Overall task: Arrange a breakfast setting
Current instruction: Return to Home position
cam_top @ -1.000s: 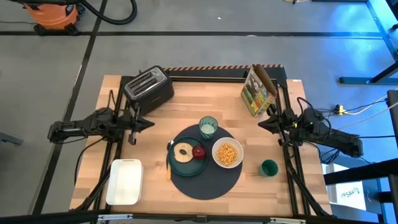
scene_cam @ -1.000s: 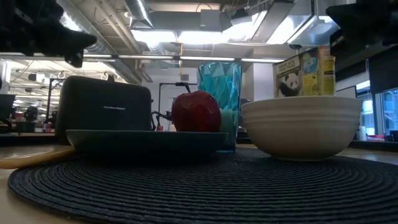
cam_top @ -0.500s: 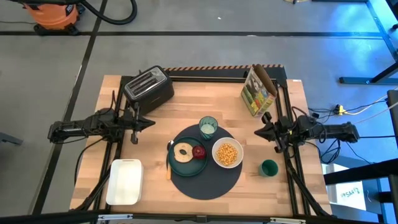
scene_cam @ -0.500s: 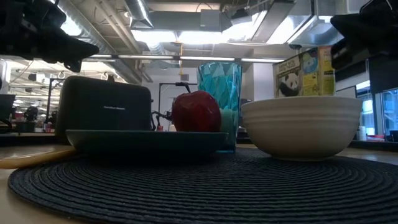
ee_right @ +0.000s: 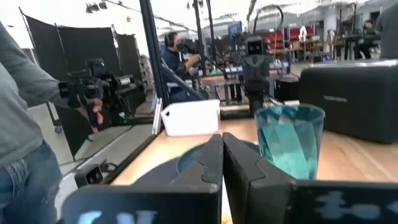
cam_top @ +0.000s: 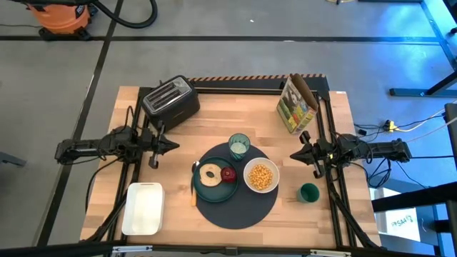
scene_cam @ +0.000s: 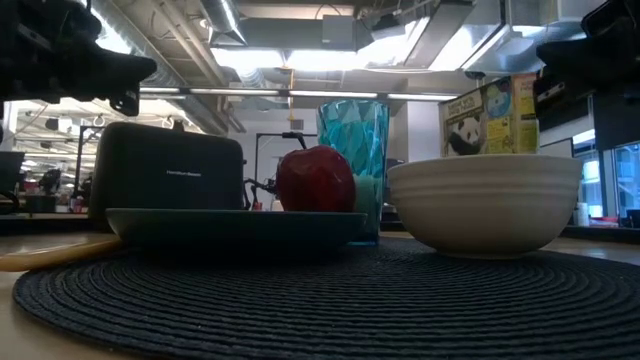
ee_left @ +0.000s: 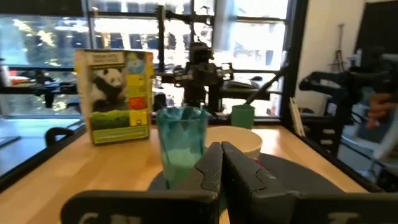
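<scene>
A large round dark mat point(cam_top: 239, 207) lies at the table's middle. On it rest a dark teal plate point(cam_top: 214, 187) with a bagel point(cam_top: 211, 173) and a red apple point(cam_top: 228, 173), a white bowl point(cam_top: 261, 176) of cereal, and a translucent green tumbler point(cam_top: 239, 145) at the mat's far edge. A small utensil point(cam_top: 193, 187) lies by the plate's left rim. My left gripper point(cam_top: 176, 145) is shut and empty, above the table left of the mat. My right gripper point(cam_top: 293, 154) is shut and empty, right of the bowl.
A black toaster point(cam_top: 171, 101) stands at the far left, a cereal box point(cam_top: 297, 104) at the far right. A white rectangular tray point(cam_top: 143, 208) lies at the near left, a small dark green cup point(cam_top: 308, 192) at the near right. A person point(ee_right: 25, 118) stands at the table's near side.
My right gripper has gone toward the table's near edge and a little toward the mat, sinking as it went. My left gripper has shifted slightly toward the near edge. Nothing on the table has moved.
</scene>
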Controlling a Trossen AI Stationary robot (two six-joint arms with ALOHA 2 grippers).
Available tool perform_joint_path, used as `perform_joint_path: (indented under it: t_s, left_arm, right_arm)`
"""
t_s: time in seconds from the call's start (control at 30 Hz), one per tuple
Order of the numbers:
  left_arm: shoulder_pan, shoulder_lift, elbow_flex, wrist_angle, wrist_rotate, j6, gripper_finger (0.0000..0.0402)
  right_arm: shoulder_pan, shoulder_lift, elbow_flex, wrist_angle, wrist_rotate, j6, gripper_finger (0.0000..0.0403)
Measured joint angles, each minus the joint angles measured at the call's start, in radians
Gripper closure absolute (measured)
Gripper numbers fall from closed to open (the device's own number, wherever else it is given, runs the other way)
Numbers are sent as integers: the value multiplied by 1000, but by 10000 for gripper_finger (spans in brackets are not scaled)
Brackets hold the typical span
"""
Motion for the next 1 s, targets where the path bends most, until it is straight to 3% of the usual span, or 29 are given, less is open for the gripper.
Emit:
perform_joint_path:
  t_s: [0.3,1.0]
  left_arm:
    - [0,0,0,-16,-23,32,401]
    - [0,0,0,-20,-22,-18,401]
  right_arm:
    - [-1,0,0,-15,60,36,403]
    - [-1,1,0,-84,47,37,403]
